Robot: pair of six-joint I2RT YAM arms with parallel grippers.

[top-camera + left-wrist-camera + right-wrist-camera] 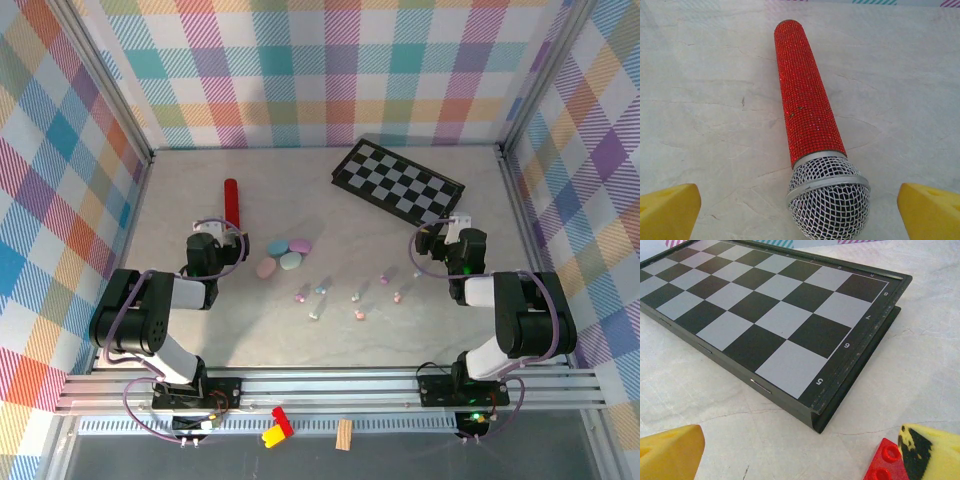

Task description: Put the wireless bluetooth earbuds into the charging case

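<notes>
At the left, the left gripper (224, 238) stands with its yellow fingers (669, 212) spread fully apart and nothing between them in a grip. The wire-mesh head of a red glitter-covered microphone (808, 95) lies on the pale marbled table (180, 190) in the gap between the fingers, touching neither, and its handle points away toward the back wall. Right of that arm, four pastel pebble-shaped plastic charging cases (284, 254) in blue, purple, pink and mint sit bunched together, all closed. The tiny pastel wireless earbuds (356, 297) are loose on the table just in front of the cases, scattered in a band across the middle between the two arms, none of them in a case. Farther back and to the right lies a flat black-and-white folding chessboard (400, 182), shut and set at an angle. The right gripper (452, 236) faces the board's near corner (815, 420), its yellow fingers as wide apart as they go and empty. A small red studded brick (882, 463) lies just beside its right finger.
</notes>
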